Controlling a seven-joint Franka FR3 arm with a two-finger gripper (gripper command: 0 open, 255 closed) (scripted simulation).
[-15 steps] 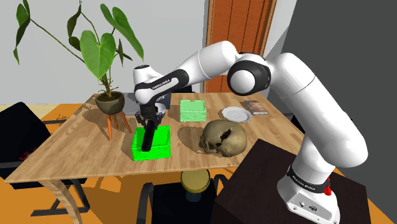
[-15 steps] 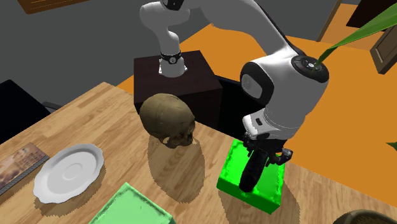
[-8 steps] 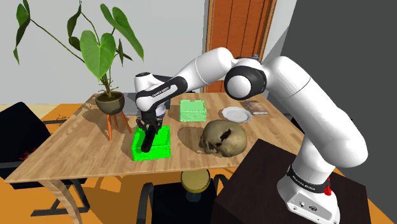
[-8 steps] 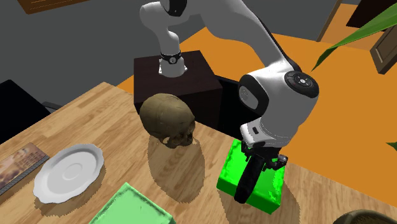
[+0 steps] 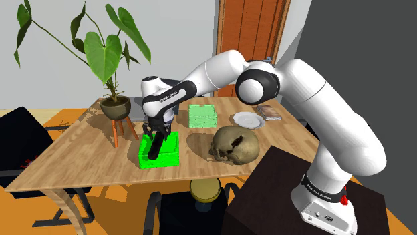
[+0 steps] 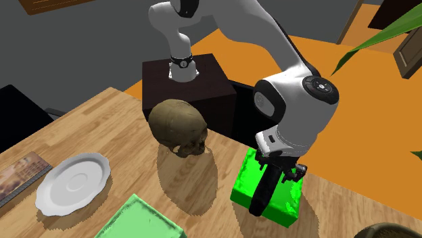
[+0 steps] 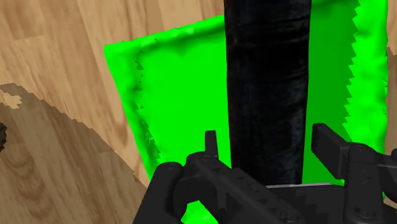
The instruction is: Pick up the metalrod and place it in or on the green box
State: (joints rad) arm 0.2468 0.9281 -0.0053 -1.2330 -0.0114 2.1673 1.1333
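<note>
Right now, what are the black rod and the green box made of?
The rod looks like dark metal, maybe: black with a faint grey sheen. The green box is flat bright green, without grain or shine, so its material is unclear.

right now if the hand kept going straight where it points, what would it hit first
Probably the bright green box, straight ahead of the hand; the black rod lies across that line, between the fingers. Depth is unclear.
</note>
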